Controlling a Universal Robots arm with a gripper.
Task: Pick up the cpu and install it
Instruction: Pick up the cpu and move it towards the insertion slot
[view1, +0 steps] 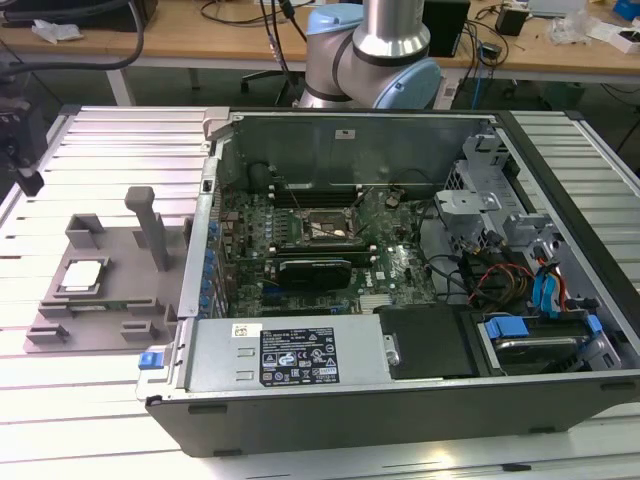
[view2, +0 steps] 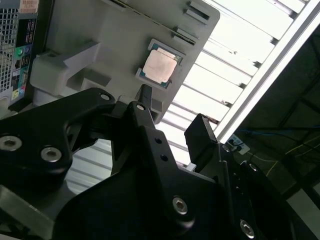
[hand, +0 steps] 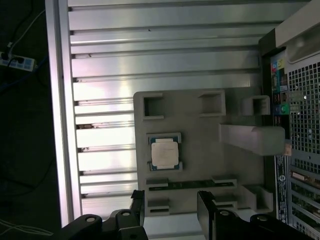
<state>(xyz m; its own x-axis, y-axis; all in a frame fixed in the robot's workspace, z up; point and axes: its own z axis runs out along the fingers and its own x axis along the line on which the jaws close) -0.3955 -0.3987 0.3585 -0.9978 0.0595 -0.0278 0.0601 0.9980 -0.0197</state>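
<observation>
The cpu (view1: 83, 275) (hand: 164, 152) (view2: 160, 66), a small square chip with a pale metal top, lies flat in its recess on the grey plastic tray (view1: 122, 268) (hand: 200, 147) (view2: 90, 30). The tray sits on the table at the exterior view's left, beside the open computer case. My gripper (hand: 171, 202) (view2: 172, 116) hovers above the tray, off to one side of the chip and not touching it. It is open, with nothing between its black fingers (hand: 138, 200). In the exterior view its dark body (view1: 30, 183) hangs at the left edge. The motherboard socket (view1: 325, 228) lies inside the case.
The open case (view1: 400, 270) fills the middle of the slatted aluminium table (view1: 110, 150), with drive cages and cables at the exterior view's right. An upright post (view1: 150, 225) (hand: 252, 137) rises from the tray between the chip and the case wall. The robot base (view1: 370, 50) stands behind.
</observation>
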